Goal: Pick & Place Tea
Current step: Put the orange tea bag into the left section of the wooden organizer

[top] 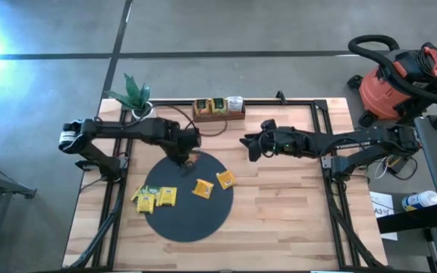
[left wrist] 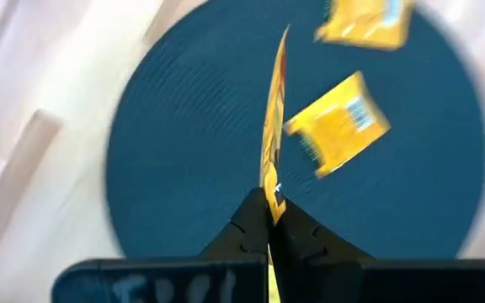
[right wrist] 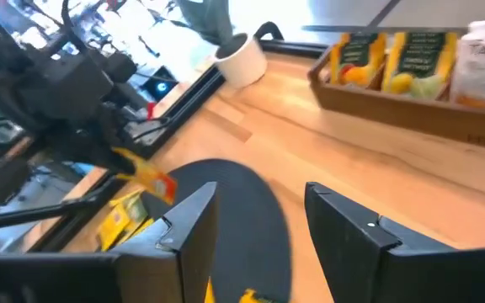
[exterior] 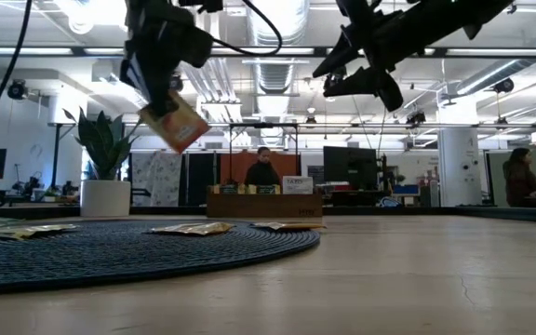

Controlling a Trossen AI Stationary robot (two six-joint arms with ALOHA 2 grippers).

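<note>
My left gripper (top: 186, 157) hangs over the far rim of the black round mat (top: 180, 224), shut on a yellow and orange-red tea packet (exterior: 176, 122). Several yellow tea packets lie flat on the mat: two at its left (top: 144, 199) (top: 166, 197) and two at its right (top: 202, 188) (top: 225, 180). My right gripper (right wrist: 259, 227) stands open and holds nothing. It hovers above the bare table right of the mat's far side (top: 249, 144), pointing toward the left arm. My left gripper pinches the tea packet by its upper edge (left wrist: 270, 195) between its two fingers (left wrist: 247, 223). The fingers come from above and point steeply down. The packet hangs tilted below them, clear of the mat, and shows edge-on in the left wrist view.
A brown wooden tray (top: 218, 108) with upright packets stands at the table's far edge. A potted plant (top: 135, 95) stands at the far left corner. Bare wood (top: 279, 212) lies right of the mat. A shop vacuum (top: 393, 80) stands on the floor beyond the right arm.
</note>
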